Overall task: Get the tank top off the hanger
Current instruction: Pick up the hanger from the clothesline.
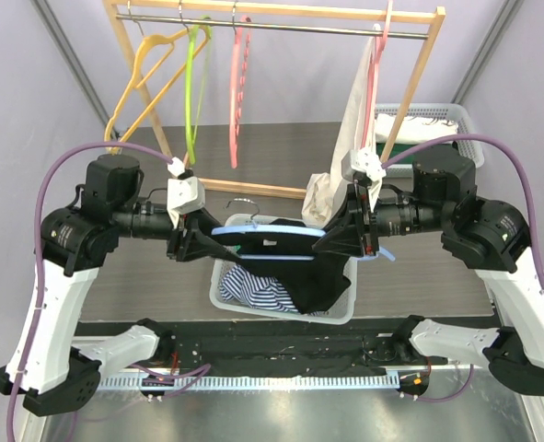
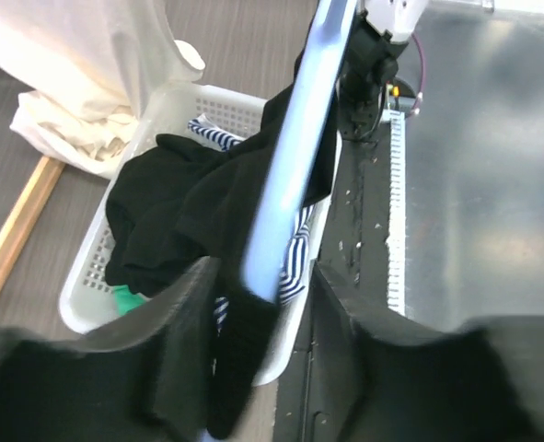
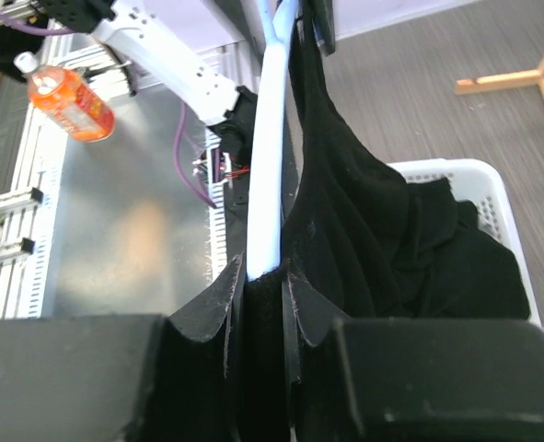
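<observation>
Top external view: a pale-blue hanger [image 1: 262, 232] lies level between the two arms, just above a white basket [image 1: 347, 309] that sits toward 6 o'clock of the frame's centre. The black tank top [image 1: 313, 281] is on the hanger – it drapes along the bar from one end effector to the other, and its lower part is bunched inside the basket beside a striped garment [image 1: 248, 287].

The left end effector [image 1: 205, 243] is at the hanger's 9 o'clock end. In the left wrist view its fingers [image 2: 184, 322] stand apart on either side of the blue bar, with a gap showing on each side and a strip of black cloth between them.

The right end effector [image 1: 334, 241] is at the 3 o'clock end – the right wrist view shows its jaws pressed together on the hanger tip, with black fabric caught alongside.

Toward 12 o'clock stands a wooden rack [image 1: 281, 11] carrying a cream garment [image 1: 350, 120].
</observation>
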### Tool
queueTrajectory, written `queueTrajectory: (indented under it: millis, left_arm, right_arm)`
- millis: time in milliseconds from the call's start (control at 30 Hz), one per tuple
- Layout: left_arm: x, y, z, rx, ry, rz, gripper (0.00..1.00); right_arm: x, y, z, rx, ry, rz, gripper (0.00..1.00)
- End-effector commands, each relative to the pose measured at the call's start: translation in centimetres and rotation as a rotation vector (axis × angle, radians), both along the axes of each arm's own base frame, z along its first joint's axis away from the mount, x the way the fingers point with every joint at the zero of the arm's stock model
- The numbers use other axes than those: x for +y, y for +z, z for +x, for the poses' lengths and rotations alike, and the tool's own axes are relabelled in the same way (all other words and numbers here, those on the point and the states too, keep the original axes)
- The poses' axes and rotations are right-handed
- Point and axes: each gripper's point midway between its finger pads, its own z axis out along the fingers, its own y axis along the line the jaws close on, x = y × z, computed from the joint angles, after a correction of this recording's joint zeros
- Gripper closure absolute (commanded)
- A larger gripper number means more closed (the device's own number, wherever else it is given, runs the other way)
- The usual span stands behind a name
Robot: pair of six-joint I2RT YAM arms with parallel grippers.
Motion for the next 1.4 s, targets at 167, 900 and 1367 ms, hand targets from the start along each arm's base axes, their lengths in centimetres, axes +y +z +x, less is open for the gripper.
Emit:
queueTrajectory:
  millis: [167,900,1367]
  left_arm:
    - [0.0,-0.4,-1.5,0.038,-0.073,-0.024,0.72]
    - [-0.4,-0.4,1.3,0.019,0.021,-0.020,1.00]
    - [-0.6,0.5,3.6,-0.028,0.092,-0.014,1.00]
  right_arm:
    - [1.1,3.0,0.3,-0.115,0.028,0.146,0.99]
    - [-3.2,3.3,5.8,-0.221,-0.444,0.221,0.68]
    - [-6.2,6.0,5.4,-0.270,-0.562,0.295,0.27]
